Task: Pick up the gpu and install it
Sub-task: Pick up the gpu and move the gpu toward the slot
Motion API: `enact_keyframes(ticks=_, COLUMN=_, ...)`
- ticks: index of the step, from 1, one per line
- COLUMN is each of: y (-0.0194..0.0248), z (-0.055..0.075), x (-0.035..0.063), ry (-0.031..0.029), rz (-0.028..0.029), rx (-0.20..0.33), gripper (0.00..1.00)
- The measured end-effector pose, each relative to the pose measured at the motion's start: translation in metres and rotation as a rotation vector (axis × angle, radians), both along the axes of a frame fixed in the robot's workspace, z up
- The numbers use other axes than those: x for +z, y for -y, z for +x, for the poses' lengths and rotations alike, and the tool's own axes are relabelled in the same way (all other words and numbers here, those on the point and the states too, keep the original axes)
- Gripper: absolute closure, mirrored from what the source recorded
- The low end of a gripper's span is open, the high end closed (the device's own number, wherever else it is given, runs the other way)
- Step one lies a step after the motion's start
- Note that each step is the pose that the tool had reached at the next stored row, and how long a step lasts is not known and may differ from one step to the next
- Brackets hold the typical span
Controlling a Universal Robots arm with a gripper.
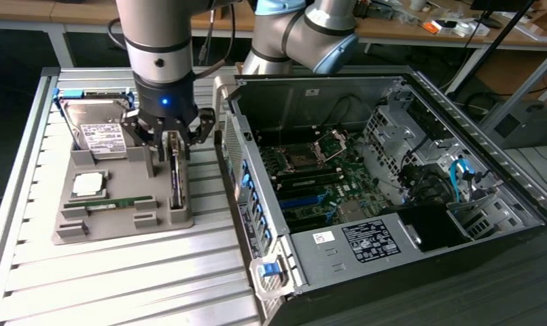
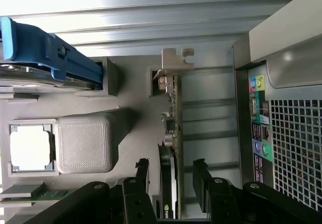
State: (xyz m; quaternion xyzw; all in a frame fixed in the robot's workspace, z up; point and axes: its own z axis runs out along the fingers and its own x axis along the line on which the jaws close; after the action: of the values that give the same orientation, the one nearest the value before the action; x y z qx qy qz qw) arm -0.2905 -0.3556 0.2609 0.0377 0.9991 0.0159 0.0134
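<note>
My end effector (image 1: 170, 138) hangs spread wide directly over the gpu (image 1: 175, 178), one of its fingers (image 2: 142, 172) on each side of the card and neither, as far as I can tell, pressing on it yet. Nothing is held. The gpu (image 2: 174, 133) stands on its long edge in a slot of the grey tray (image 1: 119, 221). I judge that it is parked upright so that the thin top edge sits between the jaws for a clean pinch. Its silver bracket (image 2: 173, 63) sits at the far end of the slot, against a small post.

The tray rests on the slatted worktop (image 1: 119, 285) and keeps each part in its own pocket: the RAM (image 1: 110, 202) standing on its long edge, a CPU (image 1: 89, 182) in a square recess, and the drive (image 1: 101, 136) with its white label at the back, in a blue carrier.

Just beside the tray, on the exterior view's right, the case (image 1: 490, 176) lies with its side off. Its motherboard (image 1: 310, 170) faces up, so the gpu is not yet installed.
</note>
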Motion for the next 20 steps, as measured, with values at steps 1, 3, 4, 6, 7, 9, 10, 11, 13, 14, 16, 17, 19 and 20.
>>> enact_keyframes(ticks=1, y=0.0000, z=0.000, x=-0.0006, ry=-0.0001, rz=-0.0001, rx=0.000, gripper=0.52)
enact_keyframes(ticks=3, y=-0.0001, z=0.000, x=-0.0018, ry=-0.0001, rz=-0.0001, rx=0.000, gripper=0.52)
enact_keyframes(ticks=4, y=-0.0001, z=0.000, x=-0.0024, ry=-0.0001, rz=-0.0001, rx=0.000, gripper=0.52)
enact_keyframes(ticks=6, y=-0.0001, z=0.000, x=-0.0042, ry=-0.0001, rz=-0.0001, rx=0.000, gripper=0.52)
enact_keyframes(ticks=7, y=-0.0001, z=0.000, x=-0.0050, ry=-0.0001, rz=-0.0001, rx=0.000, gripper=0.52)
enact_keyframes(ticks=9, y=0.0000, z=0.000, x=-0.0065, ry=-0.0001, rz=-0.0001, rx=0.000, gripper=0.52)
enact_keyframes(ticks=10, y=0.0000, z=0.000, x=-0.0073, ry=-0.0001, rz=-0.0001, rx=0.000, gripper=0.52)
enact_keyframes(ticks=11, y=0.0000, z=0.000, x=-0.0080, ry=0.0000, rz=-0.0001, rx=0.000, gripper=0.52)
enact_keyframes(ticks=13, y=-0.0001, z=0.000, x=-0.0093, ry=-0.0002, rz=-0.0002, rx=0.000, gripper=0.52)
enact_keyframes(ticks=14, y=-0.0001, z=-0.001, x=-0.0100, ry=-0.0002, rz=-0.0002, rx=0.000, gripper=0.52)
enact_keyframes(ticks=16, y=0.0000, z=-0.002, x=-0.0111, ry=-0.0002, rz=-0.0002, rx=0.000, gripper=0.52)
enact_keyframes(ticks=17, y=-0.0001, z=-0.002, x=-0.0117, ry=-0.0001, rz=-0.0001, rx=0.000, gripper=0.52)
enact_keyframes(ticks=19, y=0.0000, z=-0.003, x=-0.0129, ry=0.0000, rz=-0.0001, rx=0.000, gripper=0.52)
enact_keyframes(ticks=20, y=0.0000, z=-0.003, x=-0.0143, ry=-0.0001, rz=-0.0001, rx=0.000, gripper=0.52)
